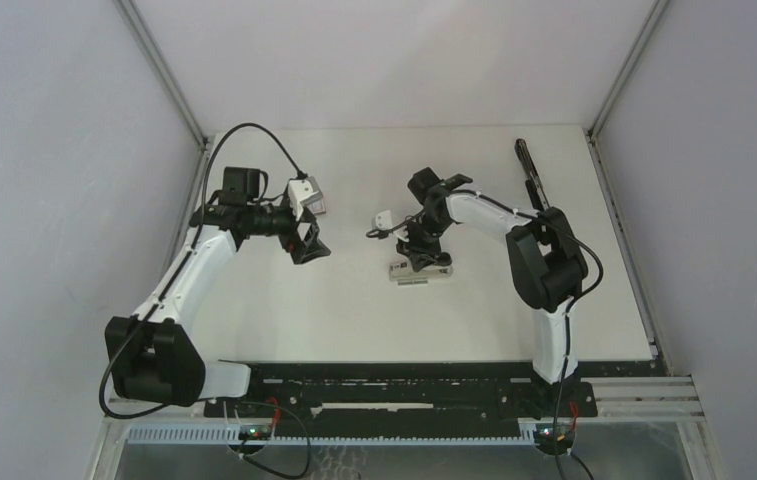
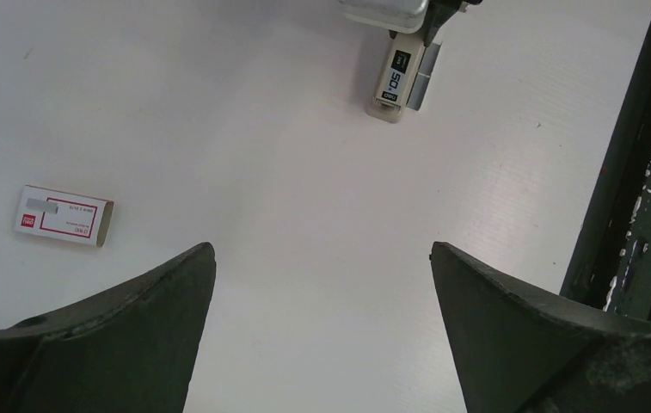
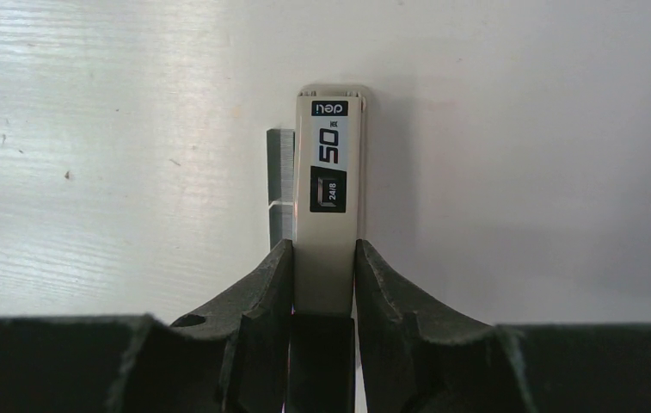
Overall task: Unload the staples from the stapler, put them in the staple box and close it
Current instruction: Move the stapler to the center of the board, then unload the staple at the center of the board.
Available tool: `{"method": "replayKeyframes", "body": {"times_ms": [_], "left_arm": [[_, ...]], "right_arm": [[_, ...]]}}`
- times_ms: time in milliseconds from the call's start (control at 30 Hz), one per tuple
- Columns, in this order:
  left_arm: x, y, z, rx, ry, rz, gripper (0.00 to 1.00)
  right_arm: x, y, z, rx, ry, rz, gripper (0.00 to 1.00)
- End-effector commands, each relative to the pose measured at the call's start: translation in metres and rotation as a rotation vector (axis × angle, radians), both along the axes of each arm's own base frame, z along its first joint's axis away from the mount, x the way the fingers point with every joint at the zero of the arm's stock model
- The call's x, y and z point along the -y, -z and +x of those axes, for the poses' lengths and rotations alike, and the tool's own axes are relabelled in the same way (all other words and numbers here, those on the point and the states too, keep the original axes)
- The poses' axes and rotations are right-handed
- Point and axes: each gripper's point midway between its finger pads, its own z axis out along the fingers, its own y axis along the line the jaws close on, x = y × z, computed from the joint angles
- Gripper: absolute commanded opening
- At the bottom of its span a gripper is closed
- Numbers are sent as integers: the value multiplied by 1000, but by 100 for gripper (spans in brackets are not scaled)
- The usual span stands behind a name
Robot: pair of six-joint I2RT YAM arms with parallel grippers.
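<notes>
A beige stapler [image 3: 328, 172] with a "50" label lies flat on the white table [image 1: 334, 300]. My right gripper [image 3: 323, 249] is shut on its near end, one finger on each side. A short silvery strip of staples [image 3: 280, 181] lies on the table right beside the stapler's front side. In the top view the stapler [image 1: 422, 268] and the right gripper [image 1: 424, 252] are at the table's middle. The left wrist view shows the stapler [image 2: 393, 82] and the staples [image 2: 421, 79] far ahead. My left gripper [image 1: 310, 243] is open and empty above the table, left of the stapler.
A small flat white-and-red box [image 2: 64, 215] lies on the table behind my left gripper [image 2: 322, 258]. A long black object [image 1: 531, 172] lies at the back right near the table's edge. White walls close in the table.
</notes>
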Motion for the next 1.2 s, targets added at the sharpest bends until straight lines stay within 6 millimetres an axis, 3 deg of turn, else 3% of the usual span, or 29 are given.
{"method": "replayKeyframes", "body": {"times_ms": [0, 200, 367, 467, 633, 700, 733, 933, 1167], "left_arm": [[4, -7, -7, 22, 50, -27, 100], [5, -1, 6, 10, 0, -35, 100], [7, 4, 29, 34, -80, 5, 100], [20, 4, 38, 63, -79, 36, 100], [51, 6, 54, 52, -37, 75, 100], [65, 9, 59, 31, -12, 90, 100], [75, 7, 64, 34, 0, 93, 100], [127, 26, 66, 4, 81, 136, 100], [187, 38, 52, -30, 172, 157, 100]], "right_arm": [[0, -11, -19, -9, -30, 9, 31], [-7, -28, 12, 79, 109, 77, 41], [1, -70, 35, 146, 227, 152, 54], [17, -94, 43, 130, 330, 187, 60], [57, -121, 48, 81, 510, 244, 73], [78, -133, 50, 83, 588, 278, 95], [89, -137, 51, 89, 629, 294, 99], [158, -152, 64, 227, 920, 324, 100], [195, -180, 59, 395, 1108, 308, 100]]}}
